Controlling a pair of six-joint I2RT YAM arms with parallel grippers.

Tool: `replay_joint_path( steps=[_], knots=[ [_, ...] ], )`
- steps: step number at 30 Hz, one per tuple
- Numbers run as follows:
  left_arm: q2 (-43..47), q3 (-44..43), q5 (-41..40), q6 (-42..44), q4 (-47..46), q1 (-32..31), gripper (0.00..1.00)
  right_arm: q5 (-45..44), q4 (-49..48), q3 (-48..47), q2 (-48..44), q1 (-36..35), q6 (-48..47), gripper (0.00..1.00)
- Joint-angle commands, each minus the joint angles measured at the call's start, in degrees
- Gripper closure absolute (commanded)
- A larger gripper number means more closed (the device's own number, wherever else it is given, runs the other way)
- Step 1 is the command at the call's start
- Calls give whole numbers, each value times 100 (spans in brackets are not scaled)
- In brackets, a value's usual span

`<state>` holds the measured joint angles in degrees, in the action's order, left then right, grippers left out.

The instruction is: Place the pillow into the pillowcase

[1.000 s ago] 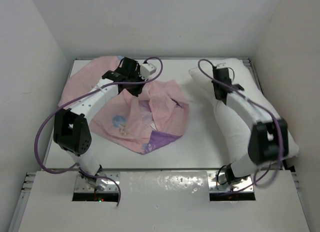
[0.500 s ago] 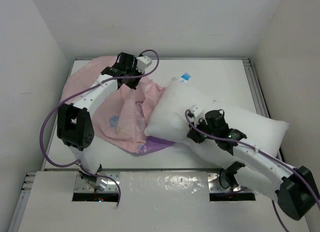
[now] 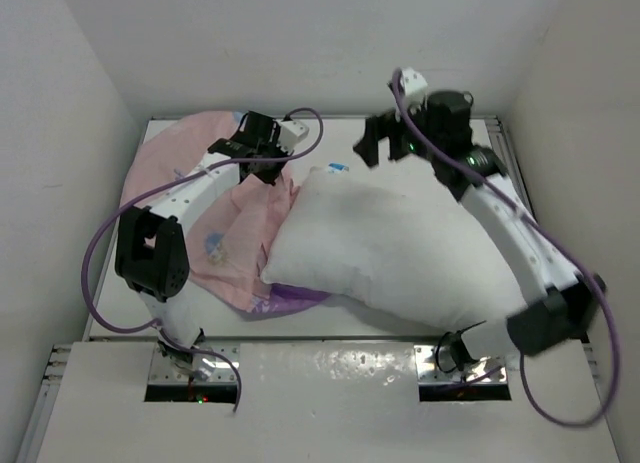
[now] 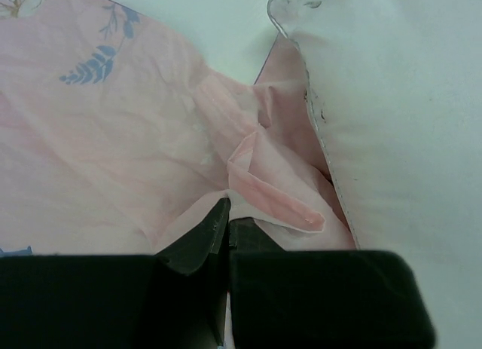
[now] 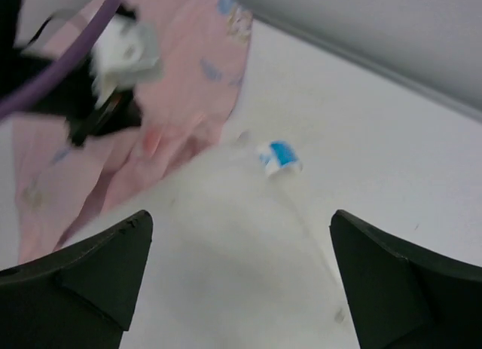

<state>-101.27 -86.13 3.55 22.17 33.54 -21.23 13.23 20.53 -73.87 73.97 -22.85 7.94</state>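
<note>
Left pincer: clamped shut on a fold of the pillowcase at its pale pink hem, near 11 o'clock on the table.
Right pincer: jaws spread wide and empty, raised over the pillow's far end toward 1 o'clock.
Pillow: lay diagonally from about 11 to 4 o'clock. Its left end rested on the pillowcase, against the pinched fold, and no part of it looked to be inside.
Pillowcase: crumpled from 9 to 11 o'clock, mostly pink inside showing, with a purple edge peeking from under the pillow near 7 o'clock.
Label: a small blue-and-white tag at the pillow's far corner.
Pillow handling: judged light, soft and bulky, so it would sag and squash. The seamed edge or a corner looked the best hold, as the puffy middle gave little to pinch.
Case handling: judged thin and limp. The hem was the place to hold it, and the mouth would probably collapse unless lifted.
</note>
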Motion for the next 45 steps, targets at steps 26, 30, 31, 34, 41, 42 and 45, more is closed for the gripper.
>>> replay_joint_path(
  steps=[26, 30, 31, 34, 41, 42, 45],
  knots=[
    [310, -668, -814, -3, 153, 120, 100, 2685, -1778, 994, 1447, -278, 190, 100],
    [494, -695, -637, 400, 144, -214, 100, 2551, -2344, 1437, 960, -834, 243, 100],
    [634, -599, -602, 480, 135, -380, 100, 2579, -2230, 1271, 1205, -931, 243, 100],
    [933, -458, -382, 665, 143, -610, 100, 2596, -1878, 831, 1784, -1002, 479, 100],
    [1329, -283, 909, 1086, 926, -689, 99, 1596, -3403, 715, 2490, -862, 2163, 100],
    [1425, -169, 1006, 1174, 996, -698, 99, 1194, -3598, 750, 2508, -740, 2428, 100],
    [1593, 385, 1042, 1570, 1198, -776, 99, 542, -4389, 1022, 2543, -546, 3428, 100]
  ],
)
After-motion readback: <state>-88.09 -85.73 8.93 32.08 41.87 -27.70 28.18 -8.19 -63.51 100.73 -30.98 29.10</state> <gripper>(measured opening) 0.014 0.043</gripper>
